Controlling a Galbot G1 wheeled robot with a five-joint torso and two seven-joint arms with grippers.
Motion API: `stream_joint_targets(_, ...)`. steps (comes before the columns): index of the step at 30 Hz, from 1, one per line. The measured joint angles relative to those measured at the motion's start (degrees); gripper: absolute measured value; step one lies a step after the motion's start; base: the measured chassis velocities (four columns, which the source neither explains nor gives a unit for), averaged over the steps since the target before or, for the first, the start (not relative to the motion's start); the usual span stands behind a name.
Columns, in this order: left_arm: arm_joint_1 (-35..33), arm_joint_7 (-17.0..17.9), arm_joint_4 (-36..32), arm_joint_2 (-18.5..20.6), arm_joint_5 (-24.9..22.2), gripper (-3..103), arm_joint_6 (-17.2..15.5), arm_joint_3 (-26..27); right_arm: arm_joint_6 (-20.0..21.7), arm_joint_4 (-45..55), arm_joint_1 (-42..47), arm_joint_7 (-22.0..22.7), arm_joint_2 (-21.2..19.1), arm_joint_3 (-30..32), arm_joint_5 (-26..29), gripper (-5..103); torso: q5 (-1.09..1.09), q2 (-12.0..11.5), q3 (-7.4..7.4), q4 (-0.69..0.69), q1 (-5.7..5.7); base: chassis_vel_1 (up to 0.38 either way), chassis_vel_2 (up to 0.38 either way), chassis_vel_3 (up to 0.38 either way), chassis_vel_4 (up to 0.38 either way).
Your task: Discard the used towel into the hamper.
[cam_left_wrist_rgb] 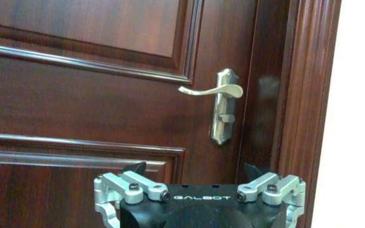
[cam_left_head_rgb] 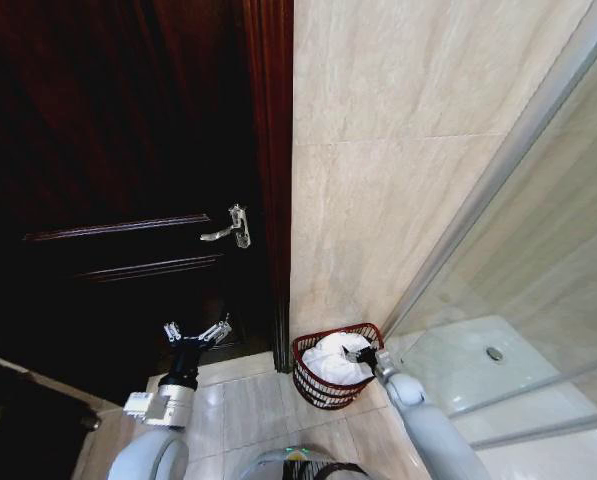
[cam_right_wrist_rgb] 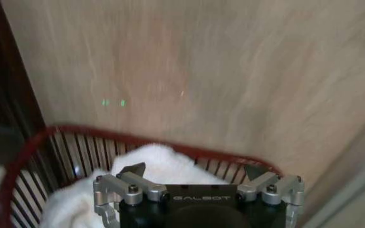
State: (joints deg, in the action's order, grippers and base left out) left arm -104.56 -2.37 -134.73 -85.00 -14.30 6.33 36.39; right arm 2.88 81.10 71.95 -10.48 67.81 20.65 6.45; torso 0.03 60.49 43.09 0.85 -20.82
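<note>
The hamper (cam_left_head_rgb: 318,388) is a dark red-brown wire basket on the floor, against the tiled wall beside the door frame. The white towel (cam_left_head_rgb: 330,360) lies bunched inside it, rising a little above the rim. My right gripper (cam_left_head_rgb: 361,352) hovers over the hamper's right side, open. In the right wrist view its fingertips (cam_right_wrist_rgb: 131,169) stand wide apart just above the towel (cam_right_wrist_rgb: 150,161), with the hamper's rim (cam_right_wrist_rgb: 74,130) curving round beyond. My left gripper (cam_left_head_rgb: 196,332) is raised in front of the door, open and holding nothing.
A dark wooden door (cam_left_head_rgb: 108,150) with a silver lever handle (cam_left_head_rgb: 233,228) fills the left. The handle (cam_left_wrist_rgb: 217,90) lies straight ahead of my left gripper (cam_left_wrist_rgb: 194,169). A glass shower screen (cam_left_head_rgb: 518,300) runs along the right. Pale floor tiles (cam_left_head_rgb: 243,410) lie in front.
</note>
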Motion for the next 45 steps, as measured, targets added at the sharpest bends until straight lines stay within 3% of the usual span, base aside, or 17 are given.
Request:
stream_joint_targets(4, 0.00, 0.00, 0.00, 0.00, 0.00, 100, 0.00, 0.00, -2.01, 16.84, 11.63, 2.29, 0.00, 7.73, 3.07, 100, -0.02, 0.01, 0.00, 0.00, 0.00, 0.000, 0.000, 0.000, 0.000)
stream_joint_targets(8, 0.00, 0.00, 0.00, 0.00, 0.00, 100, 0.00, 0.00, -3.29, 26.62, 17.92, 3.39, 1.48, 11.87, 4.19, 100, -0.06, 0.02, 0.00, 0.01, 0.00, 0.000, 0.000, 0.000, 0.000)
stream_joint_targets(10, 0.00, 0.00, 0.00, 0.00, 0.00, 100, 0.00, 0.01, -6.42, 37.63, 27.24, 5.92, 6.61, 15.15, 4.03, 100, -0.02, 0.02, 0.00, -0.01, 0.00, 0.000, 0.000, 0.000, 0.000)
stream_joint_targets(22, 0.00, 0.00, 0.00, 0.00, 0.00, 100, 0.00, 0.00, -10.50, 55.14, 36.00, 9.35, 14.53, 14.10, 2.15, 100, -0.04, 0.02, 0.01, 0.01, -0.01, 0.000, 0.000, 0.000, 0.000)
stream_joint_targets(35, 0.00, 0.00, 0.00, 0.00, 0.00, 100, 0.00, 0.00, -17.08, 55.46, 40.19, 11.26, 16.78, 13.93, 0.74, 100, -0.03, 0.02, 0.02, 0.00, -0.01, 0.000, 0.000, 0.000, 0.000)
stream_joint_targets(45, 0.00, 0.00, 0.00, 0.00, 0.00, 100, 0.00, 0.00, -17.78, 55.81, 40.67, 11.24, 16.90, 13.80, 0.38, 100, -0.03, 0.02, 0.02, 0.00, -0.01, 0.000, 0.000, 0.000, 0.000)
